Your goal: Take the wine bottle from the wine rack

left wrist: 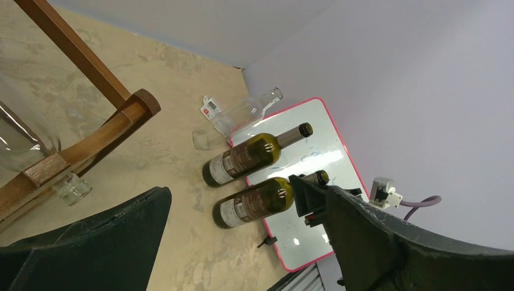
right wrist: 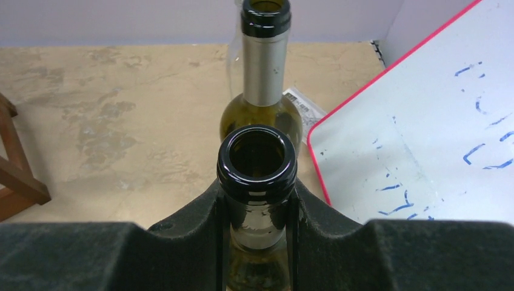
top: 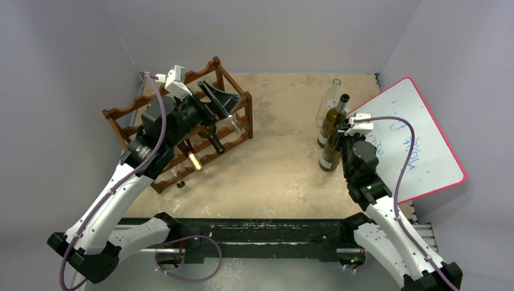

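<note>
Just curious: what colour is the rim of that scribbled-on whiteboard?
Pinkish red; the flat white board's rim is clearest in the top external view.

Soft, even light falls from overhead, so the tan tabletop (top: pixel 285 157) is bright and shadows are faint. The top view is slightly soft and dimmer toward its lower corners. Beyond the right gripper's (right wrist: pixel 257 195) jaws, the pink-rimmed white board (right wrist: pixel 424 139) is bright with mild glare. Between those jaws the dark green glass bottle (right wrist: pixel 257 182) is sharp, small glints ringing its rim, while the black fingers (right wrist: pixel 182 242) nearest the lens are dark with little detail. The left gripper's (left wrist: pixel 229 185) fingers (left wrist: pixel 91 242) read equally dark; that view is tilted.
</note>
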### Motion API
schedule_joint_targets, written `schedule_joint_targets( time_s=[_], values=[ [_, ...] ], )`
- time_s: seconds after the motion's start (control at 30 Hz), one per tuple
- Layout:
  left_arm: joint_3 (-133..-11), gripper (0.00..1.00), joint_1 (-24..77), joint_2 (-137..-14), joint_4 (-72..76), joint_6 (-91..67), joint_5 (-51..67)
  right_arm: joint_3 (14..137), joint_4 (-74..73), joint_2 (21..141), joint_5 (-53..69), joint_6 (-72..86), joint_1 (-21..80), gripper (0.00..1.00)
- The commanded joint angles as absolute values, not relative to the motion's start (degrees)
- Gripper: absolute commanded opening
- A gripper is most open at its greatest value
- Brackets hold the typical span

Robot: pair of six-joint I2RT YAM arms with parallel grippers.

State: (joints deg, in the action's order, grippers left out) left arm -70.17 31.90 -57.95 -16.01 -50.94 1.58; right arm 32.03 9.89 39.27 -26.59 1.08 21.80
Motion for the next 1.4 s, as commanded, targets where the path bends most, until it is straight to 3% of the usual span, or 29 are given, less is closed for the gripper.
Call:
schedule_joint_targets(
  time_s=[0.0,0.17,0.47,0.5,0.73,0.87,1.03,1.17,1.37],
  values=[
    [-73.6,1.0,31.6,-57.2,-16.1,-49.2,0.0,31.3,23.6,37.7,-27.5,1.8,19.5,0.0],
    [-72.9,1.0,31.6,-57.2,-15.4,-49.7,-0.2,27.9,30.1,38.4,-26.7,0.7,17.4,0.0],
    [-74.0,1.0,31.6,-57.0,-16.7,-49.9,-1.0,28.8,26.5,38.9,-26.4,1.1,16.6,0.01],
    [-74.1,1.0,31.6,-57.0,-16.8,-49.8,-1.1,29.0,25.7,38.7,-26.3,1.4,16.6,0.05],
    [-74.2,1.0,31.6,-58.6,-15.6,-50.5,0.1,29.4,21.5,36.2,-25.5,2.1,16.6,0.64],
    [-74.3,1.0,31.6,-58.7,-15.2,-50.4,0.1,30.8,17.9,33.9,-25.3,1.0,16.7,0.87],
    [-74.6,1.0,31.6,-58.6,-15.7,-49.9,-0.4,34.2,15.2,32.0,-24.0,-2.1,16.7,1.0],
    [-75.5,1.0,31.6,-58.2,-17.3,-48.5,-1.6,38.2,15.0,31.2,-22.7,-4.5,16.7,1.0],
    [-76.7,1.0,31.6,-57.0,-19.1,-47.0,-3.6,47.8,10.9,33.5,-22.0,5.2,16.7,1.0]
  ],
)
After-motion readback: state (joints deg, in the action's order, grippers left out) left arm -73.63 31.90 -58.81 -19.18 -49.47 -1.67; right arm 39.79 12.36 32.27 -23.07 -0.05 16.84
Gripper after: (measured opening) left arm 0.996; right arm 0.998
